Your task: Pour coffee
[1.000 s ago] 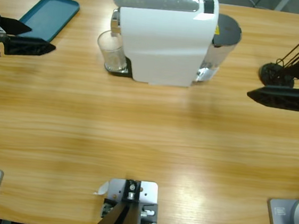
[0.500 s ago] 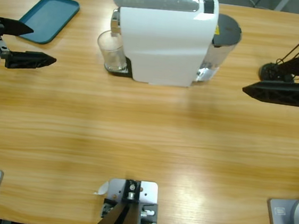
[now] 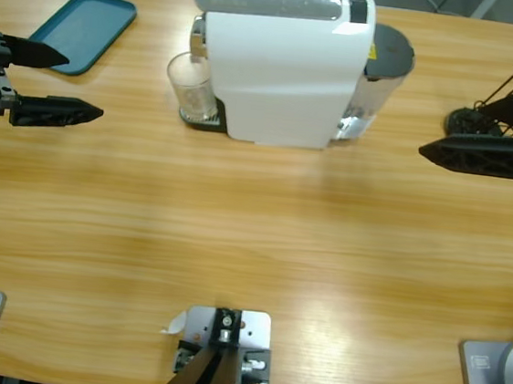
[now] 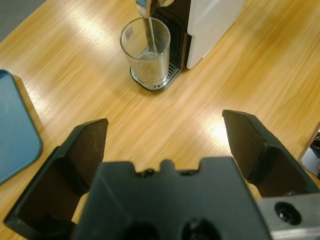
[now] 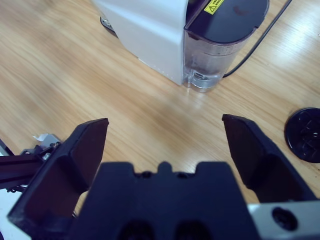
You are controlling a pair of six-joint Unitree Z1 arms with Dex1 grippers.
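Over at the table's left edge, the left gripper (image 3: pixel 55 84) hovers above the wood with its two black jaws spread wide and nothing between them; the left wrist view shows the same open gripper (image 4: pixel 165 135) pointing toward the glass. Just behind it, in the far left corner, lies a teal tray (image 3: pixel 81 29), partly seen again at the wrist view's edge (image 4: pixel 15 135).

Next along, near the far edge and a little left of the middle, a clear glass tumbler (image 3: pixel 190 86) stands on the drip grate of a white capsule coffee machine (image 3: pixel 283 66), right under the spout. From the left wrist the tumbler (image 4: pixel 146 56) is upright, and a thin stream runs from the spout into it; the coffee (image 4: pixel 148 71) is a shallow pale layer at the bottom of the glass. The machine's white body (image 4: pixel 212 22) stands just beside the glass.

On the machine's right side sits its translucent water tank with a dark lid (image 3: pixel 387 54); the right wrist view shows this tank (image 5: pixel 215 45) with a yellow warning label on the lid, and a black cable trailing away from it across the table (image 5: pixel 60 65).

Toward the right edge, a round black base with thin black rods (image 3: pixel 470 123) stands on the wood, its disc seen at the wrist view's side (image 5: pixel 304 134). Beside it the right gripper (image 3: pixel 480 156) hangs over the table; its jaws are spread wide and empty (image 5: pixel 165 135), aimed at the machine's tank end.
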